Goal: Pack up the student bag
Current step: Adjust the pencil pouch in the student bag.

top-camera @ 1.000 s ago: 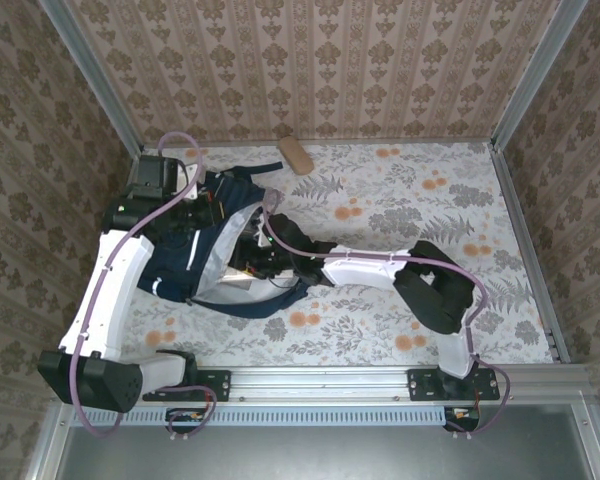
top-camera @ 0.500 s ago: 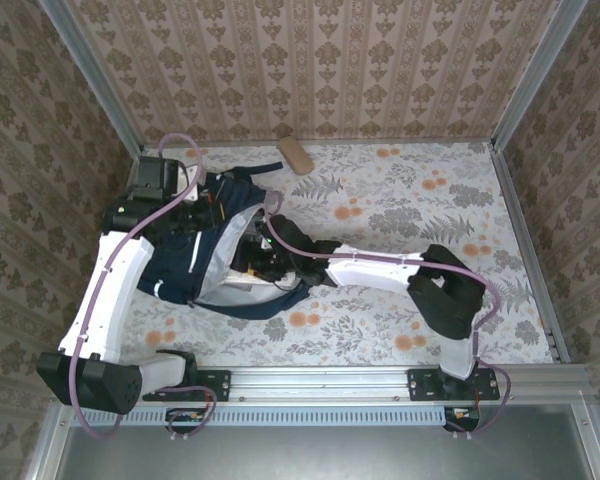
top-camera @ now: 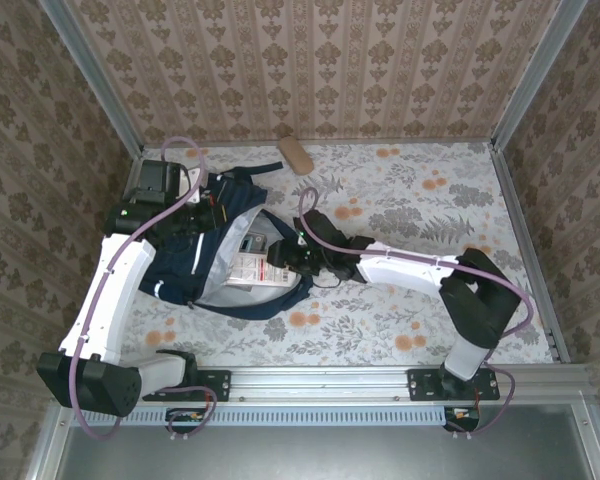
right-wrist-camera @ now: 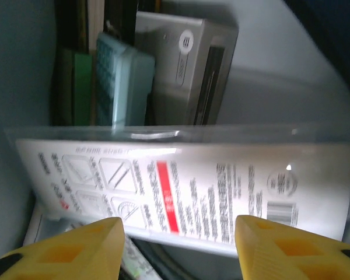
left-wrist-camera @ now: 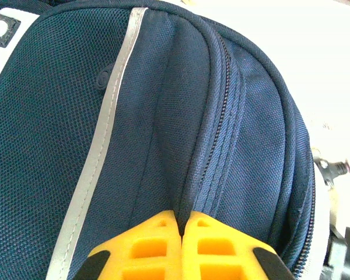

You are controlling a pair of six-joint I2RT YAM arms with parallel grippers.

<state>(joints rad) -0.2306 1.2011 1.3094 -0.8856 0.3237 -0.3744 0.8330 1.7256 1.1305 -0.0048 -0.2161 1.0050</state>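
Packing is under way. The right gripper (right-wrist-camera: 176, 228) sits at the mouth of the bag (top-camera: 175, 265), left of centre in the top view. Its jaws are apart, and a packet (right-wrist-camera: 181, 192) lies just inside. The left gripper (left-wrist-camera: 181, 220) is clamped on a fold of the navy, pale-striped fabric (holding it open, I judge). The next move probably calls for backing out without snagging the grey lining.

Navy student bag (top-camera: 176, 268), mouth open

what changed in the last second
The right end effector moved right, still at the backpack's opening, jaws open, with a white printed packet in its mouth. The left end effector stayed pinched on the backpack's fabric; the backpack didn't shift.
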